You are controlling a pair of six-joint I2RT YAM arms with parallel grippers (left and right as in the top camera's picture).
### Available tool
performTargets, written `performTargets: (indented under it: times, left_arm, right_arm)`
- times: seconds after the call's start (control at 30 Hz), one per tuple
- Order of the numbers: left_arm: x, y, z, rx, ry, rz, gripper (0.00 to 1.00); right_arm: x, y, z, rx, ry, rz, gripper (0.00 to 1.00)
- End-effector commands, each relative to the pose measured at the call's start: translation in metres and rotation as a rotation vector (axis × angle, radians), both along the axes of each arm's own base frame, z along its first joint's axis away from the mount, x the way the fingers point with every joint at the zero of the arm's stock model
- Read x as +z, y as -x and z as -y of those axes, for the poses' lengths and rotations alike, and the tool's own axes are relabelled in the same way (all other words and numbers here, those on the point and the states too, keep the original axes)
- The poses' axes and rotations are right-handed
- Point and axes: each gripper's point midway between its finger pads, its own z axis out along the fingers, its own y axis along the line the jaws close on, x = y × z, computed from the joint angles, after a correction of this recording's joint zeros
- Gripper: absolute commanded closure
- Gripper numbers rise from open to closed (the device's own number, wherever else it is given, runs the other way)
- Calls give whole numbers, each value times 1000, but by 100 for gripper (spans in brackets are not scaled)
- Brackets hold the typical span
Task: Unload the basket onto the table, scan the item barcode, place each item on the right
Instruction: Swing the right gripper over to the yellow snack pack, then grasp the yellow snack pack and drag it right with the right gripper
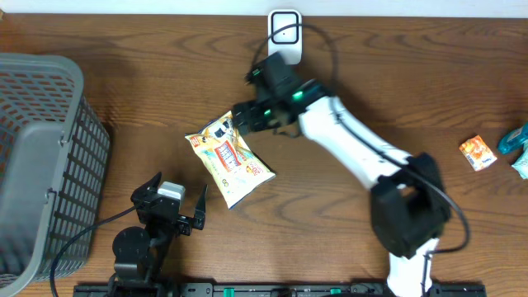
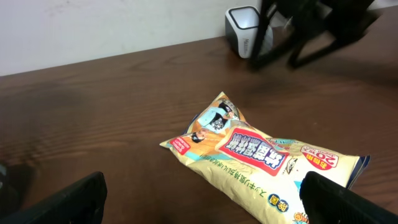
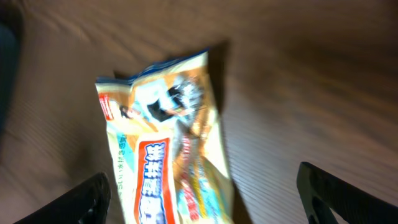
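Overhead looks down, all three views share snack packet (image 1: 229,159)

On the desk (image 1: 412,82): one snack bag (image 1: 229,158), one barcode scanner (image 1: 285,31), one mesh basket (image 1: 41,157), one orange packet (image 1: 478,153). Teal items (image 1: 513,143) at the edge: count indeterminate. Two tools: left tool (image 1: 176,193), right tool (image 1: 242,118).

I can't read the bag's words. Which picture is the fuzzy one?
Right wrist view: the bag is smeared and soft, its print unreadable. Left wrist view: the bag is sharp, but the right arm behind it is blurred. Overhead view: the bag is sharp, though its print is too tiny to read, but the right arm is blurred.
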Motion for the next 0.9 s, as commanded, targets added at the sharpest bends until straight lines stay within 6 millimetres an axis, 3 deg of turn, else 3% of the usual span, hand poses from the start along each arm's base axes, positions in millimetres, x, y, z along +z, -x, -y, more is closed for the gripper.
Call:
performTargets:
  times: [0.0,0.17,0.2,0.27,0.4,0.5,0.6,0.77,0.87]
  left_arm:
    - [-12,2,2,-14,3,-36,2]
    - [-12,2,2,-14,3,-36,2]
    - [-12,2,2,-14,3,-36,2]
    - [-12,2,2,-14,3,-36,2]
    - [-12,2,2,-14,3,-36,2]
    - [-12,2,2,-14,3,-36,2]
    - [-12,2,2,-14,3,-36,2]
    - [-12,2,2,-14,3,-36,2]
    - [-12,2,2,-14,3,-36,2]
  right_arm:
    - [-53,20,-17,60,81,-52,9]
    - [-98,52,-35,132,141,-123,13]
    - [-102,58,-38,144,150,-131,19]
    - [-109,67,-42,163,163,-144,36]
    - [-106,73,-45,175,167,-146,96]
    - [-95,67,-36,125,164,-164,99]
    - [-74,54,-15,7,159,-193,99]
    - [-29,30,57,-385,185,-267,99]
    - [3,32,106,-663,180,-350,99]
